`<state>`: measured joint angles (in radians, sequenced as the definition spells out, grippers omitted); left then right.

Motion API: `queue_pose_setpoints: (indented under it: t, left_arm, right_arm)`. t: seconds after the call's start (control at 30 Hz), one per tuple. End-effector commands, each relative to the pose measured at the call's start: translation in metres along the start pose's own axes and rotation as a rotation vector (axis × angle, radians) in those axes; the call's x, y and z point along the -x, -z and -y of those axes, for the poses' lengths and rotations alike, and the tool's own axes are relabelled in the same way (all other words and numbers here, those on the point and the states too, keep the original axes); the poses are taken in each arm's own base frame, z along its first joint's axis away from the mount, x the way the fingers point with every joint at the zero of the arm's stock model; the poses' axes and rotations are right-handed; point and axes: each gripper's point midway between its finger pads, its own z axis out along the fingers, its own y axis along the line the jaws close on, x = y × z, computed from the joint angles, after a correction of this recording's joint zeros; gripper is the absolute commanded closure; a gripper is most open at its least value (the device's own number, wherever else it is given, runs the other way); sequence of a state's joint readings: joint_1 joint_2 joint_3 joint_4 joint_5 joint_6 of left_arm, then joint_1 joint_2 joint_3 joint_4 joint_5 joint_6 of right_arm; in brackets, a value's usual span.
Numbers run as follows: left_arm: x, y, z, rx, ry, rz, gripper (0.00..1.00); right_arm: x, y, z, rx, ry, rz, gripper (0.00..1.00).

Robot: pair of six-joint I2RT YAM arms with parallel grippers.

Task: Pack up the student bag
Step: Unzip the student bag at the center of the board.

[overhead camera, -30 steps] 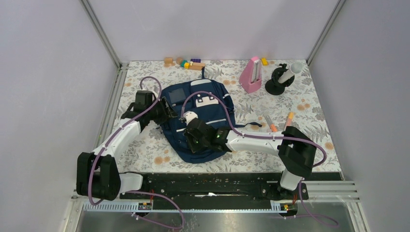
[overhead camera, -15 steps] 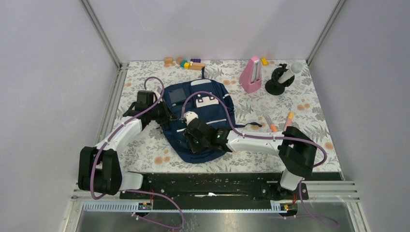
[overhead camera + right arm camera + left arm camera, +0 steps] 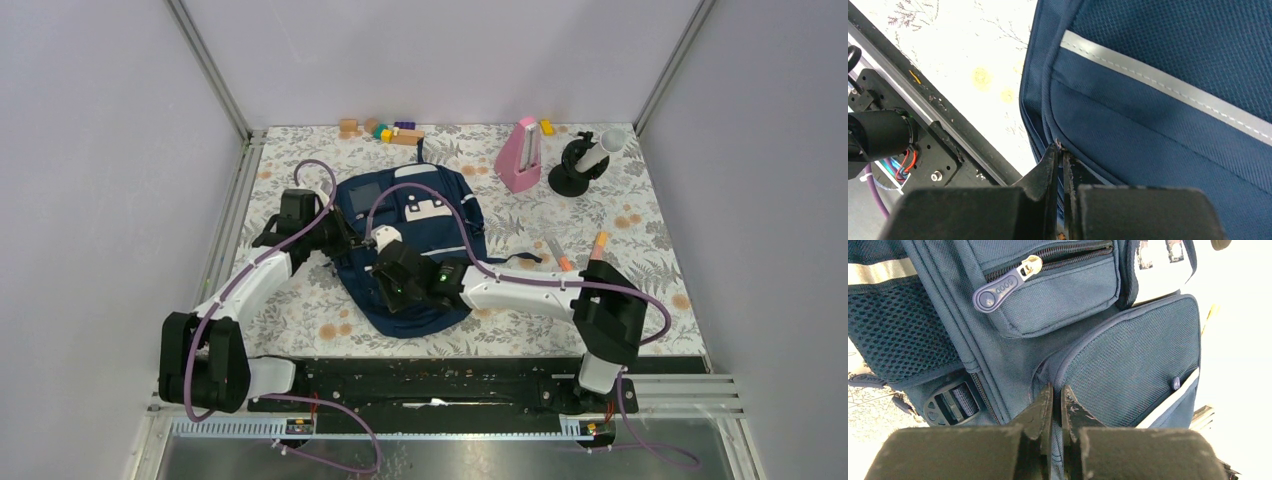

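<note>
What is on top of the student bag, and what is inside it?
Both arms reach over the student bag. The left gripper and right gripper are shut, tips pinching its seams. Its inside is hidden by the fabric.

The round blue tab on a zipper pull (image 3: 993,293) of the student bag (image 3: 1063,305) has small raised letters that look like "GOOD". The white patch (image 3: 1160,267) on the bag has dark marks, too blurry to read. No other words or numbers can be read.
</note>
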<state>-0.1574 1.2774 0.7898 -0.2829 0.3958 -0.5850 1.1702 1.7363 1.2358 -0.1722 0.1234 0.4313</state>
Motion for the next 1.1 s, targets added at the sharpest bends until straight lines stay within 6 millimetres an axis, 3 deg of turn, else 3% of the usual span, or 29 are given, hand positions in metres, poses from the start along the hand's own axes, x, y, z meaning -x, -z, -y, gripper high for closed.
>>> queue_pose_setpoints:
  t: [0.0, 0.43, 0.6, 0.87, 0.9, 0.97, 1.07]
  left_arm:
    - [0.006, 0.005, 0.02, -0.079, -0.028, 0.037, 1.0]
    - [0.008, 0.008, 0.024, -0.092, -0.03, 0.046, 1.0]
    - [0.011, 0.009, 0.025, -0.092, -0.038, 0.052, 1.0]
    - [0.021, 0.017, 0.022, -0.051, -0.076, 0.088, 1.0]
    - [0.023, 0.019, 0.02, -0.035, -0.085, 0.098, 0.9]
    - [0.029, 0.025, 0.019, -0.012, -0.114, 0.129, 0.56]
    - [0.038, 0.037, 0.019, 0.014, -0.149, 0.193, 0.21]
  right_arm:
    - [0.043, 0.009, -0.05, 0.131, 0.032, 0.084, 1.0]
    - [0.074, -0.008, -0.07, 0.162, 0.162, 0.11, 1.0]
    - [0.075, -0.008, -0.062, 0.127, 0.19, 0.122, 1.0]
    - [0.075, 0.021, -0.042, 0.101, 0.196, 0.165, 0.55]
    - [0.074, 0.027, -0.039, 0.104, 0.191, 0.174, 0.52]
    - [0.079, 0.046, -0.032, 0.107, 0.174, 0.21, 0.46]
    - [0.078, 0.067, -0.011, 0.086, 0.132, 0.234, 0.45]
